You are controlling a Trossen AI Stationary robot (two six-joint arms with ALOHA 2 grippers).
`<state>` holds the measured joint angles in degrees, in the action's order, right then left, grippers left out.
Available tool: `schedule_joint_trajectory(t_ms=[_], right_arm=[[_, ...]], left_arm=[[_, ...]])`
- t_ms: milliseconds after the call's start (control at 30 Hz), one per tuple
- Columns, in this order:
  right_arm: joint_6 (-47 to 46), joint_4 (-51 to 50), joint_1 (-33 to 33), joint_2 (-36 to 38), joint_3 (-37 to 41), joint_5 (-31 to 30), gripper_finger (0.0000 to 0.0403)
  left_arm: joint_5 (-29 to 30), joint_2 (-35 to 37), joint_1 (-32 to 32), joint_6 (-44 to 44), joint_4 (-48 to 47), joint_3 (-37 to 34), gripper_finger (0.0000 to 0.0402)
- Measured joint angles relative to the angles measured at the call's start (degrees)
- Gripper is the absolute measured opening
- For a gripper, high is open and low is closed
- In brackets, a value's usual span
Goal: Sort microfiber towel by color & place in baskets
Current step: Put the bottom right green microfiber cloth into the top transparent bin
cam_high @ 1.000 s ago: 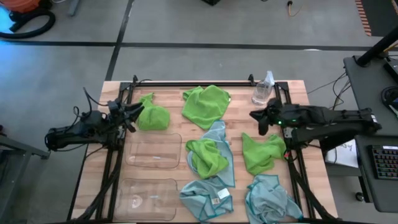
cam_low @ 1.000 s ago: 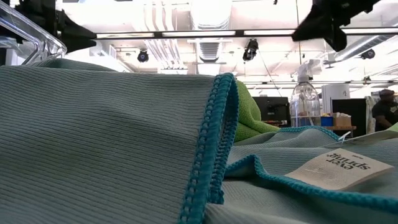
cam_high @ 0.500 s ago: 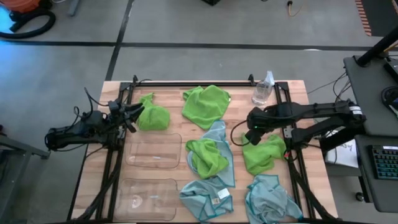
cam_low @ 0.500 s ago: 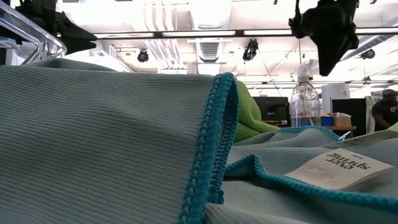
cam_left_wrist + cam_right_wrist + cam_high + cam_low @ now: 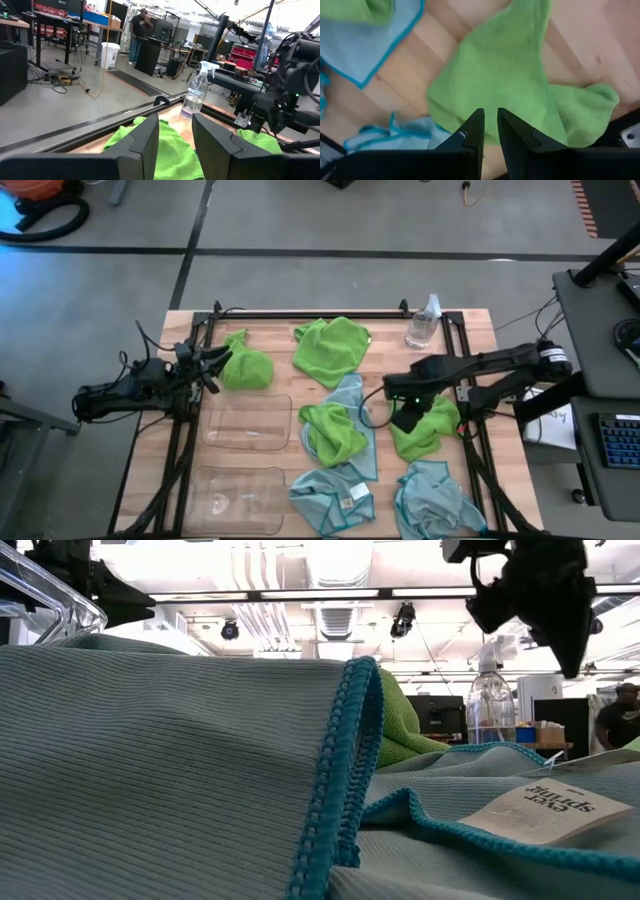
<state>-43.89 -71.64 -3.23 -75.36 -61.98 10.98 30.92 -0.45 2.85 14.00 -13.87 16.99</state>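
Two dark, near-black jointed arms of slender links and rounded joint housings. Loose black cables trailing along the left arm [image 5: 120, 392]. Small green indicator light glowing on the right arm [image 5: 470, 370] near the wrist, pale ring at a joint farther back. Matte black wedge-shaped fingers [image 5: 145, 137] on the left gripper, flat-faced and angular; same style of tapered fingers [image 5: 473, 131] on the right.

Wood table [image 5: 275, 325] w/ green [image 5: 333, 348] & teal towels [image 5: 432, 498], 2 bins [image 5: 248, 421], spray bottle [image 5: 424, 322].
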Motion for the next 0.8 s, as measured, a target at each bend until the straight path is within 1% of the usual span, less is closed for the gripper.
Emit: schedule_joint_trajectory(t_ms=[200,367,600,800], right_arm=[[1.03,0.12,-3.46,-5.92,0.09,1.49,0.005],[2.55,0.12,-5.54,-10.69,0.11,1.44,0.0063],[4.15,0.3,-6.42,-15.57,0.13,1.01,0.0092],[6.96,0.29,-6.4,-19.4,0.13,0.96,0.0127]], left_arm=[[-0.02,0.0,0.0,0.0,0.02,0.0,0.0103],[-0.02,0.0,-0.02,0.0,0.02,0.0,0.0103],[-1.91,0.0,-0.02,0.0,0.02,0.0,0.0103],[-3.49,0.0,-0.01,0.17,-0.09,0.0,0.0103]])
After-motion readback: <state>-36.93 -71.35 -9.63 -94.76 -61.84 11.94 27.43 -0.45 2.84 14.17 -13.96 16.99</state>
